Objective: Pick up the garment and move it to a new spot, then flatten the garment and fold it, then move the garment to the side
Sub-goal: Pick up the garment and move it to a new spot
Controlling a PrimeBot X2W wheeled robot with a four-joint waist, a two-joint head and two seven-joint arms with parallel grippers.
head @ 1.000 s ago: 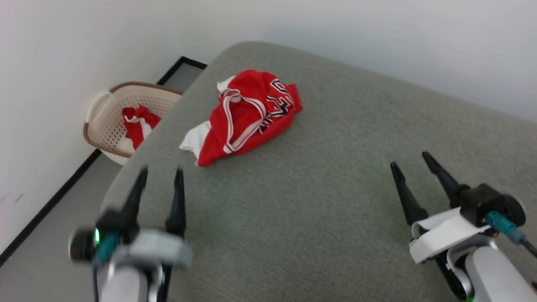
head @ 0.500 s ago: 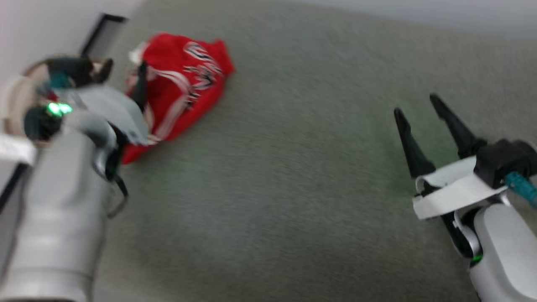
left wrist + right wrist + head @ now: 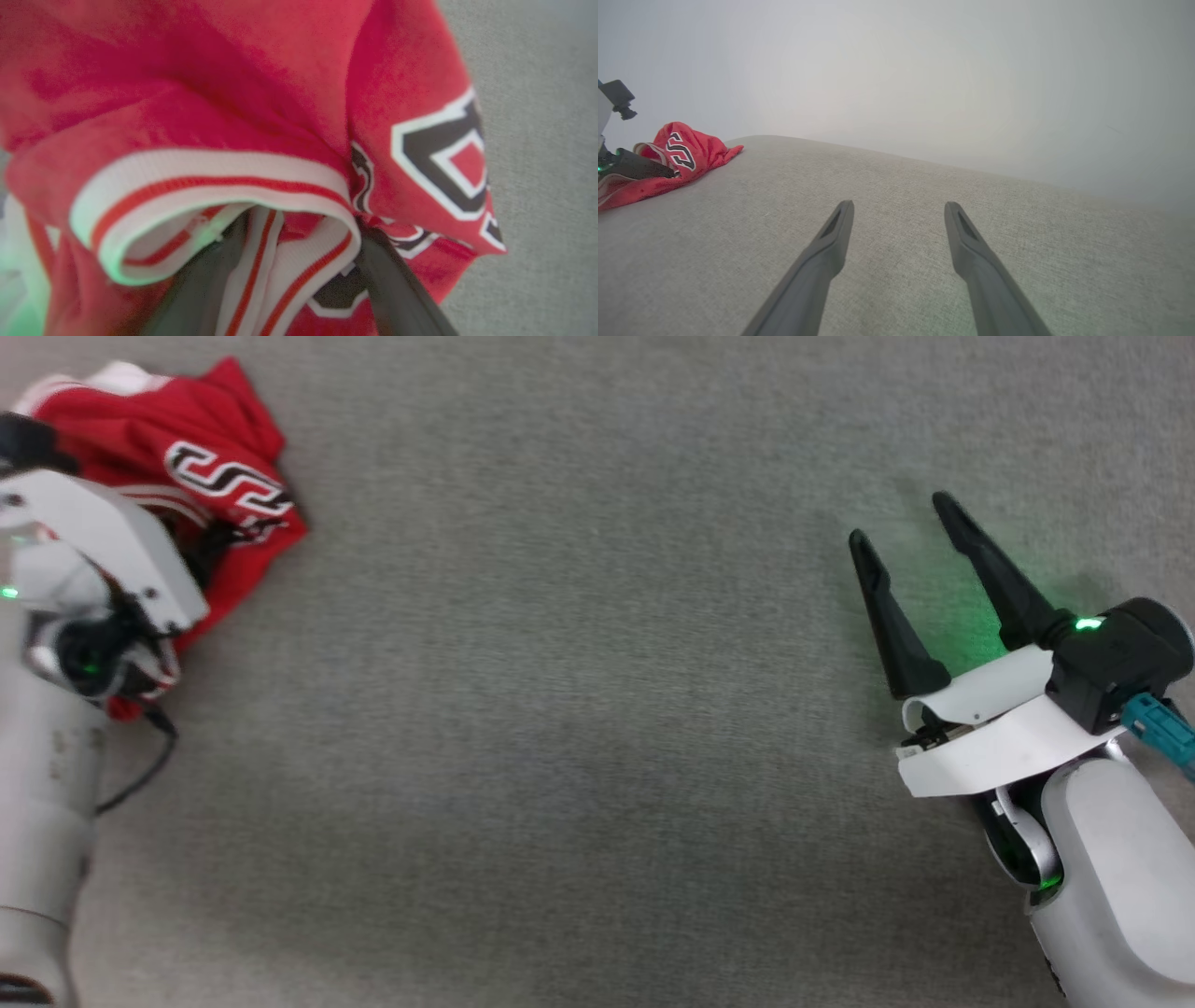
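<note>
The left gripper's (image 3: pixel 299 224) two dark fingers stand apart, pushed into the folds of the garment (image 3: pixel 280 93). A loop of red-and-white striped trim (image 3: pixel 210 172) lies over and between them, and they are not pinched on it. From the head view the fingers are mostly hidden under the gripper's pale housing, which tilts down onto the near edge of the crumpled garment. Behind it the wrist bends, and the pale forearm (image 3: pixel 42 803) runs straight up the left edge of that view with a thin black cable (image 3: pixel 140 775) looping off it.

The garment lies bunched at the far left of the grey surface (image 3: pixel 560 709), with black-and-white lettering facing up on its right side.

The right gripper's (image 3: pixel 896 518) fingers are spread wide with nothing between them. They point up and slightly left in the head view, over bare surface, and do not touch it. A green glow falls on the fabric beside them. The white wrist collar and pale forearm (image 3: pixel 1102 859) slant back to the lower right corner, well apart from the garment.
</note>
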